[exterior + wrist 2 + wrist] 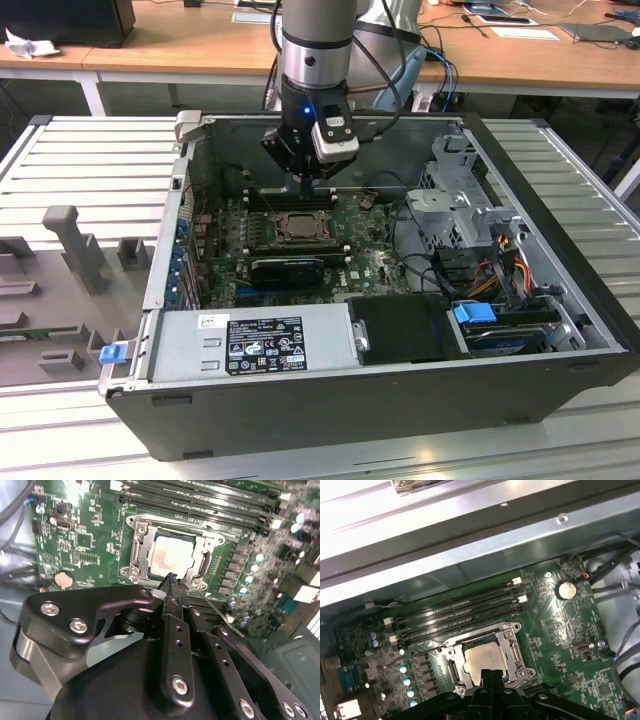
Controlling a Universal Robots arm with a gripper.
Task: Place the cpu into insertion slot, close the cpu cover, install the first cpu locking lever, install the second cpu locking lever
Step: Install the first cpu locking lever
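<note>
Above the slot (136, 555) the gripper (171, 578) hangs, jaws clenched on nothing; the seated cpu (170, 557) looks light, stiff and fragile, best held by its edges.

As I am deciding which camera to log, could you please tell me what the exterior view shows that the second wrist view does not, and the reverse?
Exterior view: the whole open computer case, its power supply, the drive cage and the arm reaching in. Second wrist view: the coin battery and a row of capacitors on the green board. Shared: the cpu seated in the insertion slot, framed by the cpu cover, the memory slots, and the gripper, fingers shut, near the slot's edge.
</note>
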